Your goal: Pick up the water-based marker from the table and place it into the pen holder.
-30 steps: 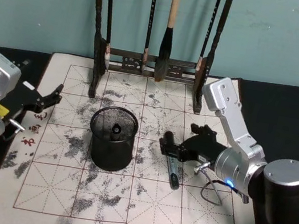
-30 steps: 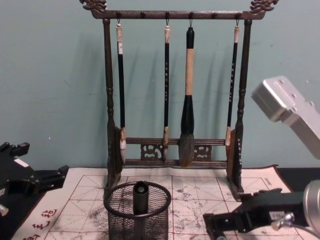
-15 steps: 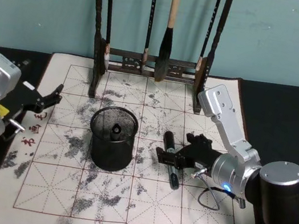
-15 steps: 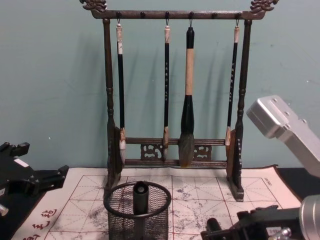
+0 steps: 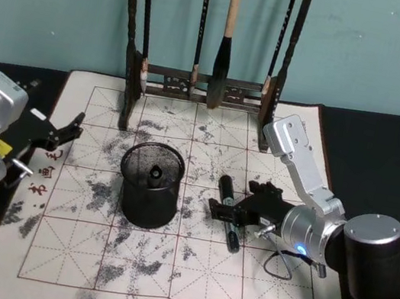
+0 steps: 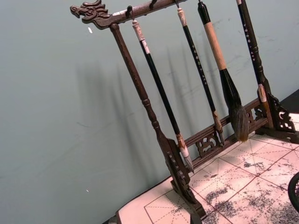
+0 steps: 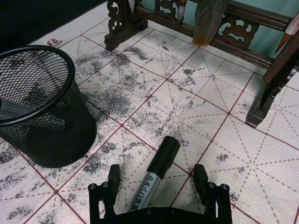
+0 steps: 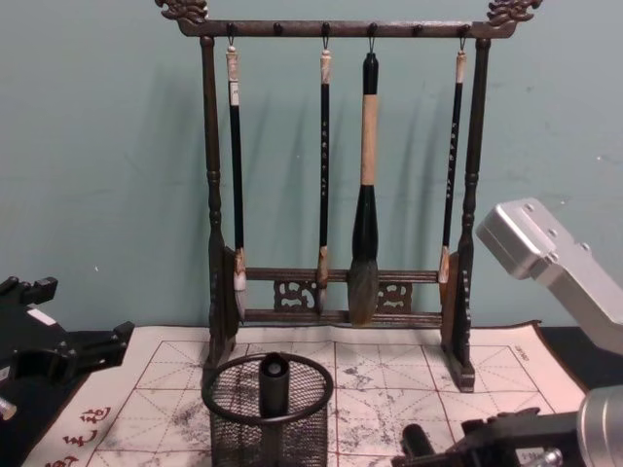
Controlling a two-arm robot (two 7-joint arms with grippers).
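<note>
Right claw [image 7: 157, 171] spread low, left claw [image 5: 63, 135] parked aside.

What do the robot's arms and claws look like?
The arms are silver-grey boxes with round joints. The left gripper and right gripper are black with two fingers. A blue light and thin looped cable sit by the right one; a yellow label by the left.

Lighting is even and moderately bright. The brush rack [image 8: 282, 275] casts soft shadows on the wall [image 8: 97, 146] behind it.
</note>
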